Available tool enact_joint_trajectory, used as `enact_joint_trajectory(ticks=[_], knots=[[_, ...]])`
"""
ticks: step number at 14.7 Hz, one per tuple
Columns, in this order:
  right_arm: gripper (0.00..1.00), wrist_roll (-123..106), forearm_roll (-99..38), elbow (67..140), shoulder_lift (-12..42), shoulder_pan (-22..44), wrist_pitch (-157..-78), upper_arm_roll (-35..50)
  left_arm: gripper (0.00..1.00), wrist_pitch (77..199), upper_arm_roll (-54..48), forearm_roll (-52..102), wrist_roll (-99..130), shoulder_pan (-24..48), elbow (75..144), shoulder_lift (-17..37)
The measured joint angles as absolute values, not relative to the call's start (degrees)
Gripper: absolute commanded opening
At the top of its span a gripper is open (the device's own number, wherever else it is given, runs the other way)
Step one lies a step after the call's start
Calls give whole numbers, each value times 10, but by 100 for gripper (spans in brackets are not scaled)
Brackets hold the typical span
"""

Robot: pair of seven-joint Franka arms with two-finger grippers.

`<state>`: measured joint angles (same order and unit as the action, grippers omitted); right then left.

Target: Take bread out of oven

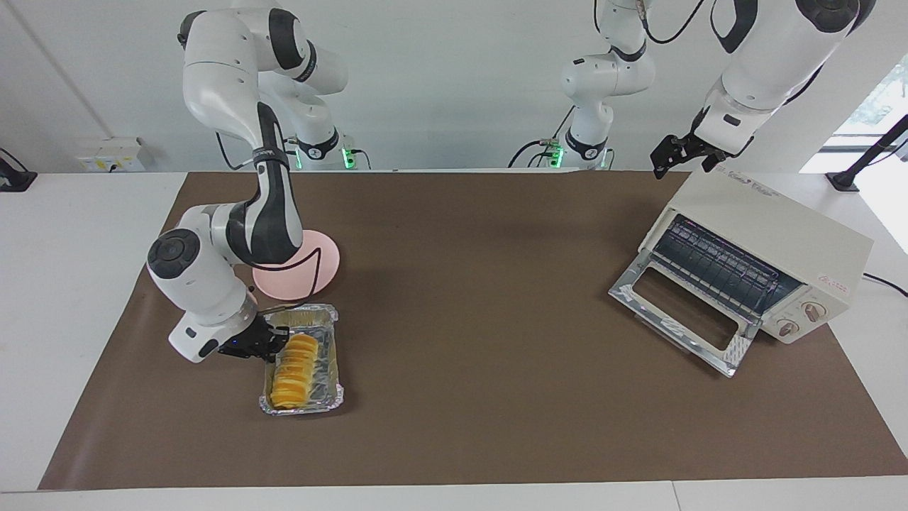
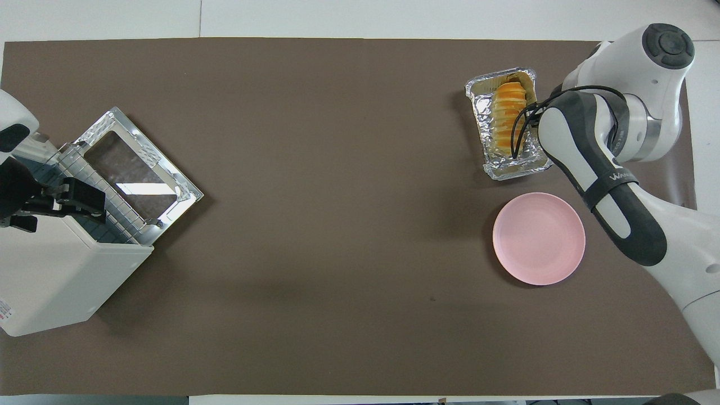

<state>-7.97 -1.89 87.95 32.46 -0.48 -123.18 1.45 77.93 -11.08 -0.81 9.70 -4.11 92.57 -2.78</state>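
Note:
The yellow-orange bread [image 1: 293,363] [image 2: 508,112] lies in a shiny foil tray [image 1: 332,355] [image 2: 482,115], low over the brown mat toward the right arm's end. Whether the tray touches the mat I cannot tell. My right gripper [image 1: 266,343] is shut on the tray's rim at the side toward the right arm's end; in the overhead view the arm hides it. The cream oven [image 1: 777,234] [image 2: 50,281] stands at the left arm's end with its door [image 1: 677,312] [image 2: 138,169] dropped open and a bare dark rack inside. My left gripper [image 1: 682,153] [image 2: 59,201] waits open over the oven's top.
A pink plate [image 1: 316,268] [image 2: 539,239] lies bare beside the tray, nearer to the robots. The brown mat [image 1: 482,298] covers the table between the tray and the oven. The left arm's base stands at the robots' edge.

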Motion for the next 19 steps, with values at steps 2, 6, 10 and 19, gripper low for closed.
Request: enact_joint_trajectory(ticks=[2,6,10,19], knots=[[100,-87,-13,885,325,-4,-1233,15,100,779,-111,-8,97,-41,926,-28],[100,-125,23,883,315,-3,-1175,15,100,779,-111,-8,97,-41,926,-28],[100,-120,24,854,297,4,-1131,16,100,779,-111,-8,97,-41,926,-28],[100,22,55,850,330,57,-1185,15,100,779,-111,-8,97,-41,926,-28]])
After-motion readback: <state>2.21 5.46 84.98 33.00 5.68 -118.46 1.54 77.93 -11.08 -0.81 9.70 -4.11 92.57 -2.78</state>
